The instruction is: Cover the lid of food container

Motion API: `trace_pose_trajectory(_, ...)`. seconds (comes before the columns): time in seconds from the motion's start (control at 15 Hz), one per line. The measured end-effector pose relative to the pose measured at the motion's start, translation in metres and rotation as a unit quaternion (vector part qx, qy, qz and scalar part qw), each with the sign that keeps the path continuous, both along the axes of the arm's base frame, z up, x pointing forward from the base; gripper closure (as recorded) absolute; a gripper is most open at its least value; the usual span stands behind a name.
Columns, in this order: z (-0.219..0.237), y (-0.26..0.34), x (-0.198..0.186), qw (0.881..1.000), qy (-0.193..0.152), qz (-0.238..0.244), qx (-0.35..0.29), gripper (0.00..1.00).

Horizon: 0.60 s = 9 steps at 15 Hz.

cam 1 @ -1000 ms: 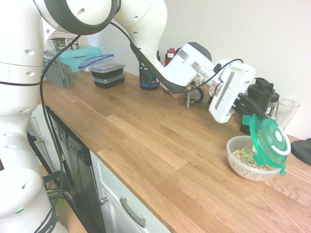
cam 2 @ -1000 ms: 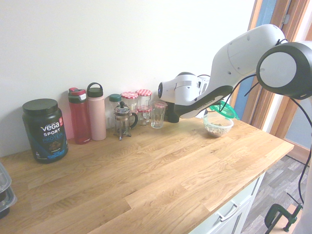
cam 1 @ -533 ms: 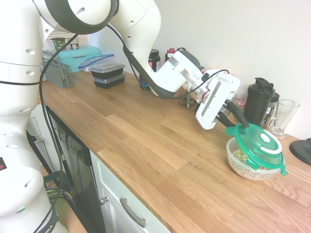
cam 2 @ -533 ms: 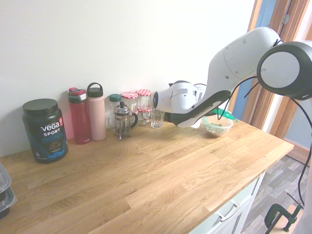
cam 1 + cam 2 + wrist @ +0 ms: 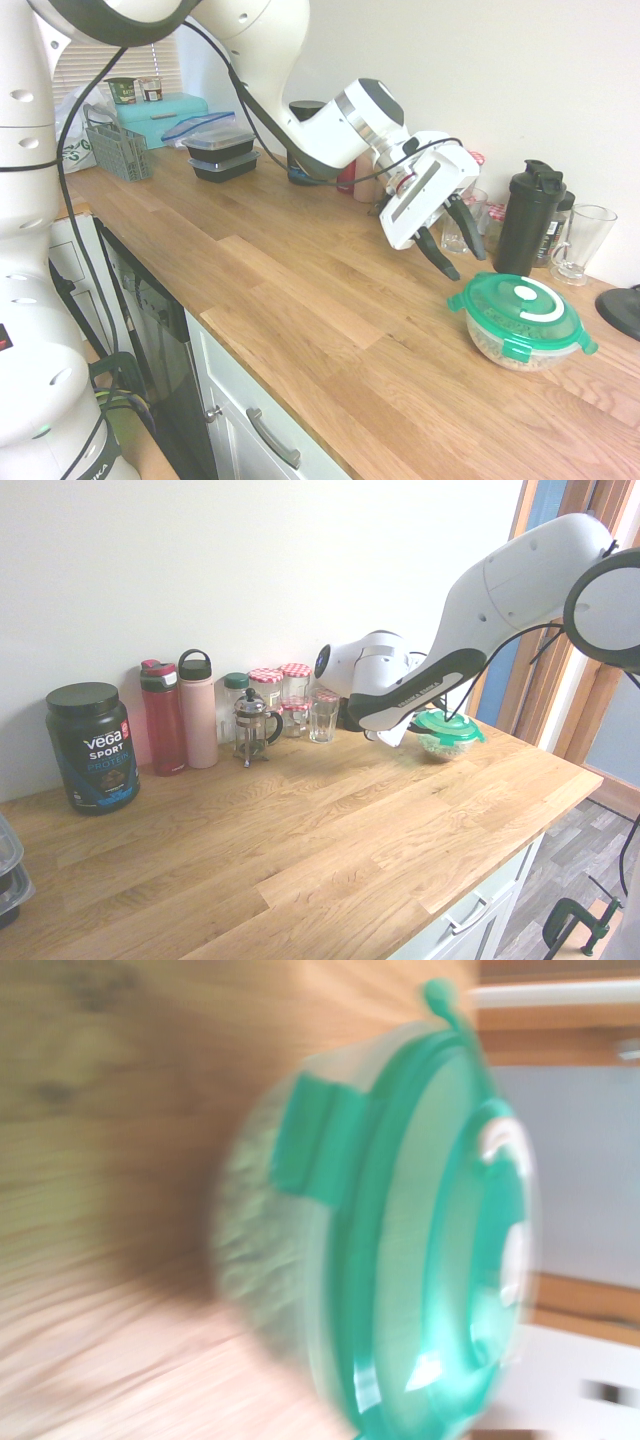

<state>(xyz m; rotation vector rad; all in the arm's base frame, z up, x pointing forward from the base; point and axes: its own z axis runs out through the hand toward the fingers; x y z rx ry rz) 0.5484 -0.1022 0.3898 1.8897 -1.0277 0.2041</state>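
Black fingers of the claw (image 5: 437,237) are standing well apart above the wooden counter (image 5: 290,300), holding nothing, just beside the covered bowl and apart from it. Next outward, the green translucent lid (image 5: 522,308) is lying across the mouth of the clear round food container (image 5: 518,352), which is holding cereal near the counter's far end. Half a second ago the fingers were at the lid's edge and it was sloping, leaving part of the bowl open; now it is sitting nearly level and the claw is backing away. That suggests the covering is essentially done, though the wrist view is blurred, so whether the lid is fully seated is hard to tell. Its side flaps are sticking outward, apparently unsnapped.

Behind the bowl, a black shaker bottle (image 5: 530,217) and a glass mug (image 5: 583,243) are standing near the wall. Farther along, a dark tub (image 5: 93,748) is showing "Vega Sport Protein" in pale and blue lettering, beside a red bottle (image 5: 163,718) and a pink bottle (image 5: 198,710). Lettering on the robot's arm (image 5: 425,688) is too small to read surely.
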Motion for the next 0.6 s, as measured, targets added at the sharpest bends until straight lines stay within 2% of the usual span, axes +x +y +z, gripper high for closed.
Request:
trace_pose_trajectory(0.13,0.017,0.010,-0.003,0.998,-0.008,0.000,0.069,0.00)
trace_pose_trajectory(0.27,0.034,0.027,-0.005,0.990,-0.031,-0.001,0.138,0.00)
trace_pose_trajectory(0.4,0.044,0.042,-0.004,0.977,-0.052,-0.006,0.206,0.00)
trace_pose_trajectory(0.6,0.046,0.057,0.000,0.949,-0.074,-0.007,0.305,0.00)
